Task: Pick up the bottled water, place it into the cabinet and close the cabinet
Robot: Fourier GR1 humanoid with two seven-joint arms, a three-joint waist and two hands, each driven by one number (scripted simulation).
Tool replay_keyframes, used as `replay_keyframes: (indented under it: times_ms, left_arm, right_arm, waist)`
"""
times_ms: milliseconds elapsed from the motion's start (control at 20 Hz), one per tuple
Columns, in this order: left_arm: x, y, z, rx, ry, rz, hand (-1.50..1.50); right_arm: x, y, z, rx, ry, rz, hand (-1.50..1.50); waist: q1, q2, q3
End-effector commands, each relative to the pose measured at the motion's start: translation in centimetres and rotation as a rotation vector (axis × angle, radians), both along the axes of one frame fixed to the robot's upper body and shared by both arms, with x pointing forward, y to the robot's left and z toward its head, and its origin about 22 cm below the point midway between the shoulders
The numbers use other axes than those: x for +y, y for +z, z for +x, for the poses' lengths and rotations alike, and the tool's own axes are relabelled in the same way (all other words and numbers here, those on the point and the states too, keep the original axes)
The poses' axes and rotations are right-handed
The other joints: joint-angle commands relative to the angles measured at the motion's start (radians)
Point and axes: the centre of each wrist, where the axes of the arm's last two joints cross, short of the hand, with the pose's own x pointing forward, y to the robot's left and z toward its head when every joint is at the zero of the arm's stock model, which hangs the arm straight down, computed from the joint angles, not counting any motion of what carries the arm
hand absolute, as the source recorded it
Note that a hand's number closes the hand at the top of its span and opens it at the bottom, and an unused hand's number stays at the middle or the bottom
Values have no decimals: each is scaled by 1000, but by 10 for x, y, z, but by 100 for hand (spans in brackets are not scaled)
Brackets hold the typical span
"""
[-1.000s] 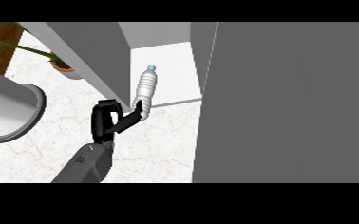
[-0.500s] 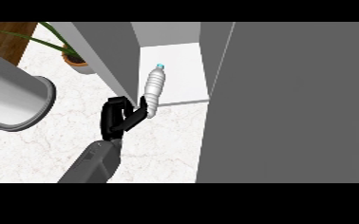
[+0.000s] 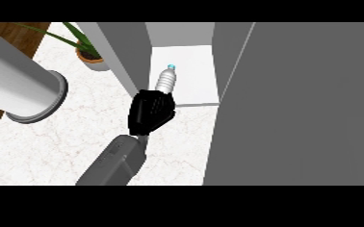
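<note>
At the centre of the frame, your robot hand (image 3: 150,113) curls its black fingers round the lower body of the bottled water (image 3: 166,80), which is tilted over with its blue cap pointing into the cabinet. The bottle sits at the mouth of the cabinet (image 3: 192,72), over the front of its white floor, between the grey left wall and the grey door (image 3: 292,106) that fills the right side of the frame. The grey forearm rises from the lower edge, left of centre, over the white marbled bench (image 3: 64,144). At the upper left, a potted plant (image 3: 89,53) stands just beside the cabinet's outer wall, and a large grey cylinder (image 3: 28,94) lies at the left edge. You see only this one hand; which arm it belongs to cannot be told.
</note>
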Motion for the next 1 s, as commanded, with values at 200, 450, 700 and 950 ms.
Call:
replay_keyframes:
  times_ms: [200,450,700,950]
  left_arm:
    - [20,8,-29,-59,-175,-41,-150]
    - [35,17,-52,-74,-195,-61,-150]
    - [81,13,-91,-36,-212,-40,-150]
    - [118,22,-115,-64,-158,-19,-150]
  right_arm:
    - [31,12,-32,-7,49,4,150]
    - [47,20,-41,-26,55,-17,150]
    - [55,20,-43,-25,143,-69,150]
    - [74,16,-34,5,229,-9,150]
  waist:
    - [41,-3,1]
    - [43,-5,1]
    - [47,-11,0]
    - [59,-8,0]
